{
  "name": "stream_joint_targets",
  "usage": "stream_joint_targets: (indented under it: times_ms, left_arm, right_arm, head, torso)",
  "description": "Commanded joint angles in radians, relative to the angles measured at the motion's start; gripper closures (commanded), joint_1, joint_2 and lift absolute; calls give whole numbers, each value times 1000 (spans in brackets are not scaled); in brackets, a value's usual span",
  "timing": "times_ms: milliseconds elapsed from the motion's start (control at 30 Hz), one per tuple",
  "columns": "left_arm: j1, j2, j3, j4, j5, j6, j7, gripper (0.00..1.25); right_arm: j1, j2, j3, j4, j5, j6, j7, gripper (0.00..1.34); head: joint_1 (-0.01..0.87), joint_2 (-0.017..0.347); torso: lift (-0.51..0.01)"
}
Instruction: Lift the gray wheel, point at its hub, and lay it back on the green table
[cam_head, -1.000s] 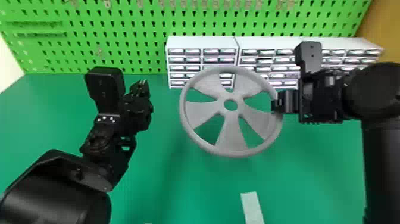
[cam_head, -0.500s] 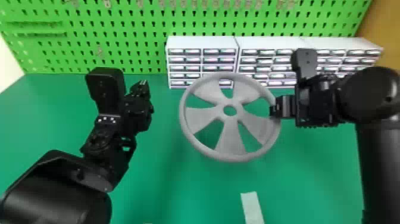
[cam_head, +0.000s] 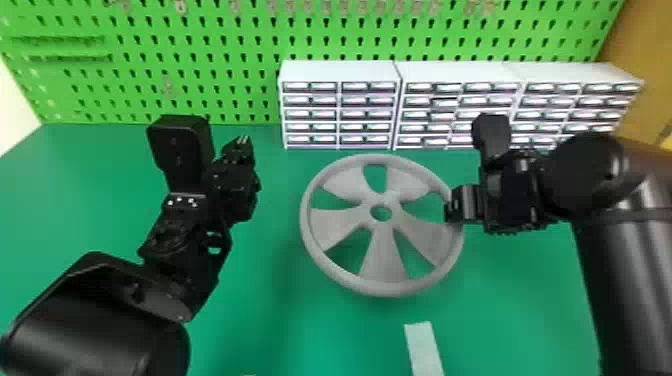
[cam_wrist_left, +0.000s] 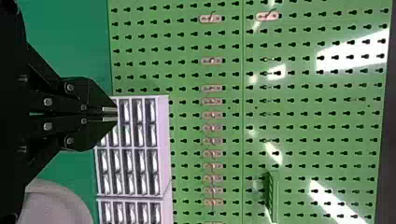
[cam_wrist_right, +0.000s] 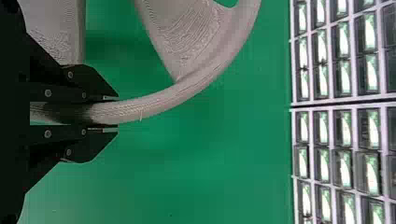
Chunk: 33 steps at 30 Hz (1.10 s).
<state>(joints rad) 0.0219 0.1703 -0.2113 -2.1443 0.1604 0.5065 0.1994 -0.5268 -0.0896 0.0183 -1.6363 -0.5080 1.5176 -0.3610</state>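
The gray wheel (cam_head: 382, 287) is held above the green table (cam_head: 240, 310) in the head view, its spoked face tilted toward the camera and its round hub hole at the middle. At its right-hand rim is my right gripper (cam_head: 452, 205). In the right wrist view, that right gripper (cam_wrist_right: 112, 113) is shut on the rim of the wheel (cam_wrist_right: 173, 98), one finger on either side. My left gripper (cam_head: 243, 142) is to the left of the wheel, apart from it. In the left wrist view the left gripper (cam_wrist_left: 110, 115) has its fingertips nearly together, holding nothing; part of the wheel (cam_wrist_left: 53, 205) lies beyond.
White drawer cabinets (cam_head: 340, 71) stand along the back of the table before a green pegboard (cam_head: 200, 100). A pale strip (cam_head: 424, 350) lies on the table toward the front. Green tabletop lies bare around the wheel's left side and front.
The right gripper has moved down and slightly toward the robot with the wheel, which now shows lower and more tilted in the head view. The left arm has stayed still.
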Motion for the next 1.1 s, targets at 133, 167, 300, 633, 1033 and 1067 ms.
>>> stream_joint_targets:
  times_ms: [133,167,300,633,1033,1067]
  left_arm:
    - [-4,0,-3,4,2,-5,0,1190]
    - [-4,0,-3,4,2,-6,0,1190]
    - [-7,0,-5,6,2,-6,0,1190]
    - [-8,0,-5,7,4,-6,0,1190]
    - [-7,2,-5,6,4,-8,0,1190]
    - [-7,0,-5,7,4,-9,0,1190]
  right_arm:
    - [4,-4,32,58,0,-47,1,1297]
    - [5,-2,34,62,0,-50,-1,1297]
    - [5,-4,48,85,-3,-65,1,1297]
    - [2,-5,75,165,-9,-94,1,1296]
    - [-4,-5,98,245,-11,-114,1,1296]
    - [-4,-5,100,250,-11,-116,1,1296]
  head:
    - [692,48]
    - [692,48]
    - [692,48]
    - [692,48]
    - [692,48]
    - [692,48]
  torso:
    - [-93]
    - [-93]
    - [-93]
    - [-93]
    - [-93]
    - [-93]
